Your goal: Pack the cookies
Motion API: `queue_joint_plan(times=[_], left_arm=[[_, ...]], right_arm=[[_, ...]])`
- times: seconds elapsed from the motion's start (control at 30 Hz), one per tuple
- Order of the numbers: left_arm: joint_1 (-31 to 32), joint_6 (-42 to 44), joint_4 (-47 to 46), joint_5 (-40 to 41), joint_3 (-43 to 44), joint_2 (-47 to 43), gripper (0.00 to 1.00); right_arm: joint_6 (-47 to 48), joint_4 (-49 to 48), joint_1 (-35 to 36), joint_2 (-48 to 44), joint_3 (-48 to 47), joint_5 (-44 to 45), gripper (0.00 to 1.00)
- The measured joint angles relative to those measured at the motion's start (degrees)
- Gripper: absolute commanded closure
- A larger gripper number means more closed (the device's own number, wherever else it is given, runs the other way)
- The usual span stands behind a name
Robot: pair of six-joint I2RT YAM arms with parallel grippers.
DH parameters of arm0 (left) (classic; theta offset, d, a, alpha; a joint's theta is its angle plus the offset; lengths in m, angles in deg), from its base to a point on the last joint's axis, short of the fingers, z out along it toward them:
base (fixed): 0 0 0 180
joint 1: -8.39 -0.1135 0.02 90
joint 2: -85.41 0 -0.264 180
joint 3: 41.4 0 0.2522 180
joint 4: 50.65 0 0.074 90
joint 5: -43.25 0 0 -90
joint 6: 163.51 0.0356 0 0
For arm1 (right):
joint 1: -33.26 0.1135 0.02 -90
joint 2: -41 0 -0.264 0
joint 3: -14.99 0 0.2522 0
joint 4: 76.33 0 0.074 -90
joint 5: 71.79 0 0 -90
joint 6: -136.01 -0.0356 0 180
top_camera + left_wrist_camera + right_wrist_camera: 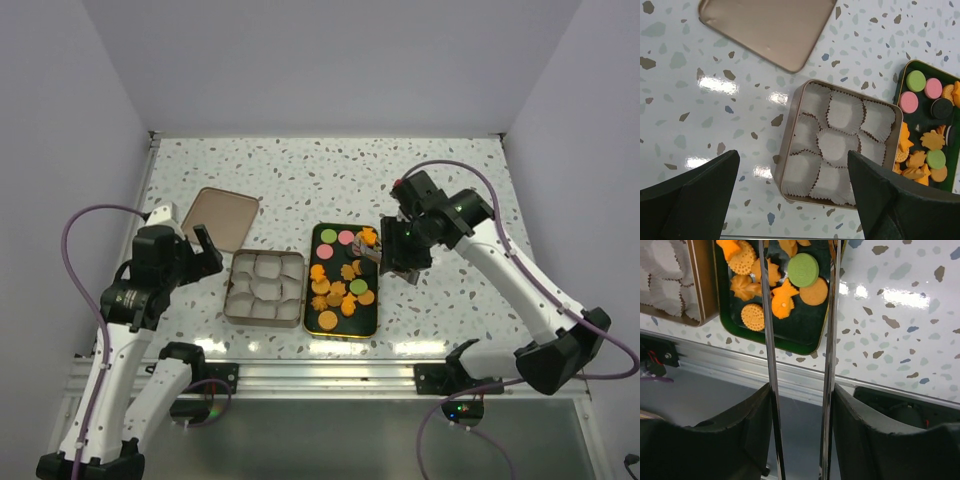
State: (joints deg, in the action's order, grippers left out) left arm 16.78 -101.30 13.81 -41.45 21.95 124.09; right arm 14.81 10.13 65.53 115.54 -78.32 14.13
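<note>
The cookies (340,290) lie on a dark green tray (325,322): orange rounds and flower shapes, plus pink, green and dark ones. They also show in the left wrist view (925,145) and the right wrist view (785,295). My right gripper (400,255) is shut on metal tongs (767,340), whose blades reach over the tray's far right corner. Their tips are out of the wrist view. An orange cookie (368,237) sits at the tips; I cannot tell if it is gripped. My left gripper (792,200) is open and empty, above the table left of the tin (232,290).
The gold tin (785,165) holds several empty white paper cups (840,135). Its lid (220,218) lies upside down on the table behind it. The metal rail (740,370) of the table's front edge runs just below the tray.
</note>
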Motion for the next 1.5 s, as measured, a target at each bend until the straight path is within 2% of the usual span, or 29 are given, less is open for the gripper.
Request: queue_joint_plan(times=[0.33, 0.97, 1.5], left_arm=[[0.0, 0.8, 0.9, 3.0, 4.7, 1.0, 0.05], [0.0, 1.0, 1.7, 3.5, 4.7, 0.7, 0.05], [0.0, 1.0, 1.7, 3.5, 4.7, 0.6, 0.04]], right_arm=[[-2.3, -0.3, 9.2, 7.2, -1.8, -0.2, 0.50], [-2.3, -1.2, 11.6, 10.6, -0.3, 0.0, 0.52], [-3.2, -2.9, 13.9, 13.3, 2.7, 0.5, 0.50]])
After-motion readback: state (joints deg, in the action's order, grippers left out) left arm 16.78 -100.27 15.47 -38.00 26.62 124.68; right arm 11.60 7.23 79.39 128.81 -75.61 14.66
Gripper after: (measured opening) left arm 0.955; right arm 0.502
